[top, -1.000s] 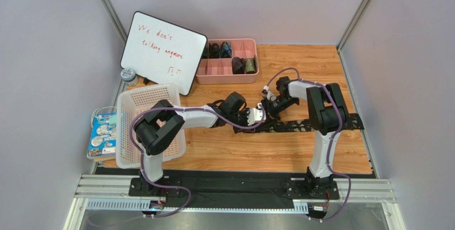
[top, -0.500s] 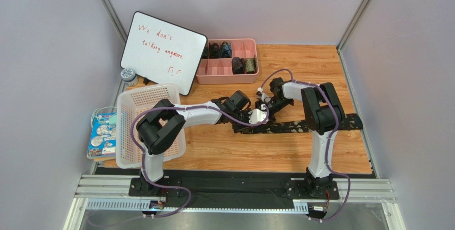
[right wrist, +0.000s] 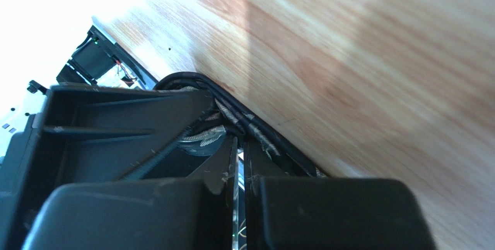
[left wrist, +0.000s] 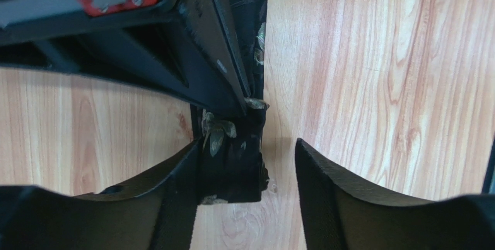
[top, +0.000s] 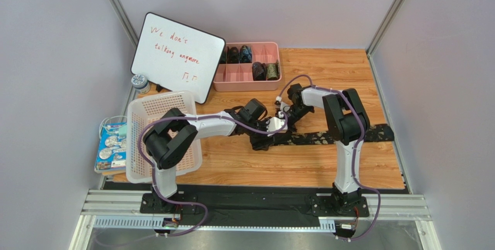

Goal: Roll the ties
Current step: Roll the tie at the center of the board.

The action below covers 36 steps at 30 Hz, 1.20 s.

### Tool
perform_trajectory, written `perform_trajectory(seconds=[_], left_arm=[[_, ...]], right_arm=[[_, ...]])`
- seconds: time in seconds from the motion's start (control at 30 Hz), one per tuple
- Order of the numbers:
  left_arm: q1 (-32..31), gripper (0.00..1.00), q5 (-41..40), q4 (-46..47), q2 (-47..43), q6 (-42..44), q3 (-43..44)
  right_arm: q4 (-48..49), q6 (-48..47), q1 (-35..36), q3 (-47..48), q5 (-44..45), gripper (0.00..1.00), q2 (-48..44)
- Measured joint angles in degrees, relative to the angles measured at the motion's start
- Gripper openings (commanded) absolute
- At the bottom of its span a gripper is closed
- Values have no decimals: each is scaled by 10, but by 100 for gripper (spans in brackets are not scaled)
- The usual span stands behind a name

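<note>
A dark patterned tie [top: 343, 136] lies flat across the wooden counter [top: 337, 82], stretched from the middle out to the right edge, about halfway between the front and back edges. Its left end is where both arms meet.

The left arm [top: 215, 125] reaches in from the left edge. The left jaws are spread, and the left wrist view shows the tie's end [left wrist: 232, 145] lying between them, against the inner face of one finger [left wrist: 151, 203] and apart from the other [left wrist: 348, 203].

The right arm [top: 343, 116] bends down onto the same end from behind. The right jaws are pressed together, a thin strip of the patterned fabric caught between them, and in the right wrist view a band of the tie [right wrist: 261, 134] curls round their tips.

By the back edge a pink tray [top: 247, 88] holds rolled ties [top: 258, 71] in several compartments. A whiteboard [top: 177, 56] leans at the back left corner, and a white basket [top: 151, 116] sits on the left edge.
</note>
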Motion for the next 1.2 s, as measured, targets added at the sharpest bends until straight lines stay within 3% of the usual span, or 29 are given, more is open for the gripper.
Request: perform_trajectory(seconds=[0.37,0.73,0.9,0.93,1.03,1.2], left_arm=[[90,73,65,163,-91,-65,-170],[85,72,109,329,-65,-126,-197],[83,62,120,356,-38,-129,-199],[81,51,122,359,-33,-129,-199],[73,39,125,363,-28,-128,-200],[69,39,122,360,-32,-134,-198]], right_arm=[[-28,0,9,24,22,0,10],[-37,-3,11,33,26,0,15],[-39,-5,11,36,26,0,17],[-40,-5,12,36,26,0,17],[-39,-5,12,36,26,0,18],[-38,-5,12,35,26,0,18]])
